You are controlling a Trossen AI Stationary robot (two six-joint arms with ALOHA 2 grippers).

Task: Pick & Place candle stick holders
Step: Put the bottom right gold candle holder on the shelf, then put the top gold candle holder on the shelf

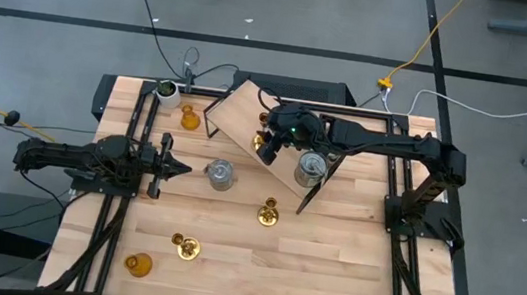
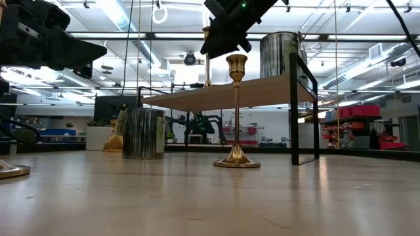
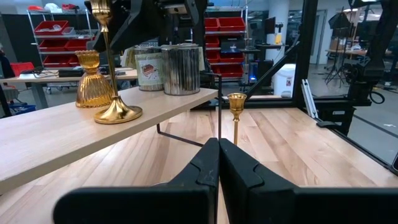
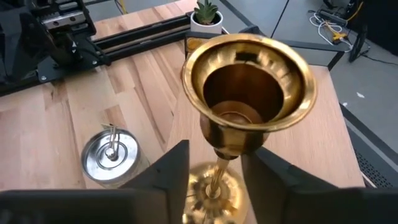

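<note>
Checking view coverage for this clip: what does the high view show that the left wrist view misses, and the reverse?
Only the high view shows the small white pot with a plant, two amber glass holders down on the table, a brass stick near the front, and the right pincer above the raised wooden shelf.

Only the left wrist view shows the red bins in the room behind, and an amber holder on the shelf.

Both show the left pincer shut, the brass stick standing on the shelf, and a silver cylinder there.

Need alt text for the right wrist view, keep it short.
A brass candlestick stands upright on the wooden shelf between the right gripper's parted fingers, seen from above. Beyond it, a silver cylinder holder sits on the table.
</note>
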